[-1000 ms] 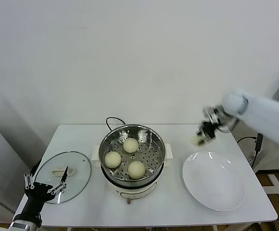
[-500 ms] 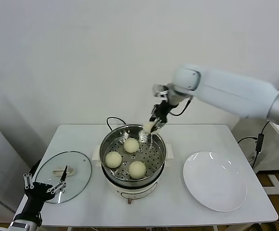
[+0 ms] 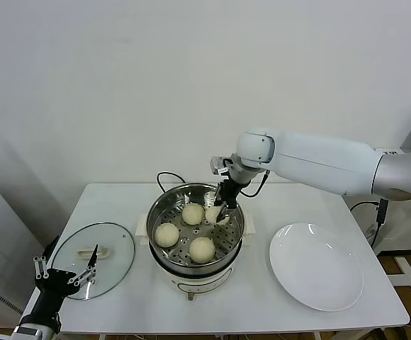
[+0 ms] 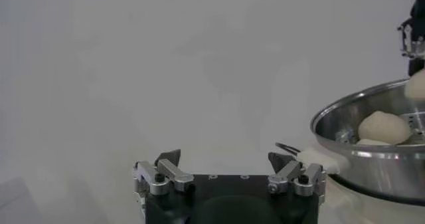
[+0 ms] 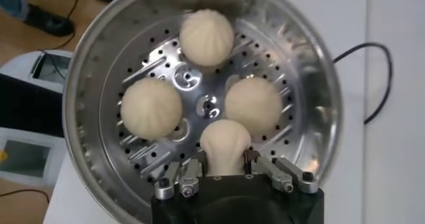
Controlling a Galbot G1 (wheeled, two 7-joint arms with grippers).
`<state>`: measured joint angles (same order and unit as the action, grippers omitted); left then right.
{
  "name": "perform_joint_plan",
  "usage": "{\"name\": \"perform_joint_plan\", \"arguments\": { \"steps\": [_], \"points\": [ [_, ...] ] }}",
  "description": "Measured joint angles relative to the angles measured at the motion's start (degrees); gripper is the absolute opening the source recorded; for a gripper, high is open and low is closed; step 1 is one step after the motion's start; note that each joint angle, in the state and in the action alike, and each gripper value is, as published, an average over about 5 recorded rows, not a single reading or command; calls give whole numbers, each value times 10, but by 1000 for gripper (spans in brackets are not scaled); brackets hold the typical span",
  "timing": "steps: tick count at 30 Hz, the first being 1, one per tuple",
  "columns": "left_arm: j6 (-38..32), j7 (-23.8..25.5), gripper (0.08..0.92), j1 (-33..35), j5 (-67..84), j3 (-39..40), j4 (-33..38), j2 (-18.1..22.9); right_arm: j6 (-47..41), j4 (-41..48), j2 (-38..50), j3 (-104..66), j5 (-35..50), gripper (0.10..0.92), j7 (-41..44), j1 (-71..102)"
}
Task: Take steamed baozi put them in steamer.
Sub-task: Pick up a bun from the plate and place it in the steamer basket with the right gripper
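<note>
Right hand inside shiny perforated steamer, gripping fourth smooth baozi beside three others. Left hand wide at surface's left edge, over glass lid.

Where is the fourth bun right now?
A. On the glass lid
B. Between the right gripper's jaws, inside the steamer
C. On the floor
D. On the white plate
B: the right gripper holds the fourth bun down inside the steamer, beside the three buns already on its tray.
</note>
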<state>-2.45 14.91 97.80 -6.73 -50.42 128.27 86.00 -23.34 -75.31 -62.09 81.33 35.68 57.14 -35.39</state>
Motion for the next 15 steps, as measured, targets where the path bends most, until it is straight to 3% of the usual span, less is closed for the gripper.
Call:
{"name": "perform_joint_plan", "arguments": {
  "steps": [7,15],
  "points": [
    [-1,0,823,0,1,-1,-2,0,-4,-8,7,9,-5,426,-10,10],
    [-1,0,823,-1,1,0,-2,-2,-6,-6,6,11,-11,631,-20,17]
  ]
}}
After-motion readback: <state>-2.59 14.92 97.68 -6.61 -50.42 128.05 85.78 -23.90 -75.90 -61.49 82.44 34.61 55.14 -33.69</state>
